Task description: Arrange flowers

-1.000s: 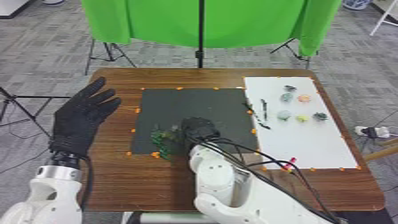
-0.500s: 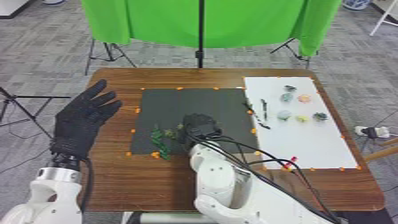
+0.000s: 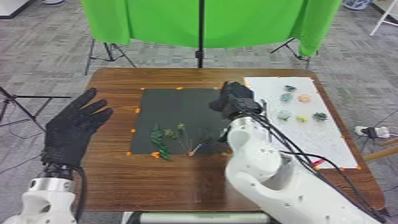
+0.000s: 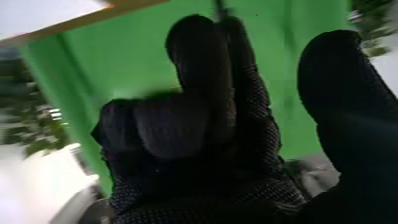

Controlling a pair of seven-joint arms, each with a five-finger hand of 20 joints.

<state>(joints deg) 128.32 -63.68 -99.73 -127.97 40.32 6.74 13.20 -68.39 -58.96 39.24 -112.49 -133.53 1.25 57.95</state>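
In the head view, our left hand [image 3: 67, 132] is spread; our right hand [image 3: 234, 99] has pale flower heads [image 3: 304, 98] to its right and a green leafy stem [image 3: 159, 142] nearer us, leftward. The right wrist view adds two straight fingers, others curled, thumb apart, green cloth [image 4: 275, 50] beyond.

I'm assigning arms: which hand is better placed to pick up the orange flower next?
Probably the right hand: it is by the white sheet bearing the orange flower; the left hand is left of the black mat.
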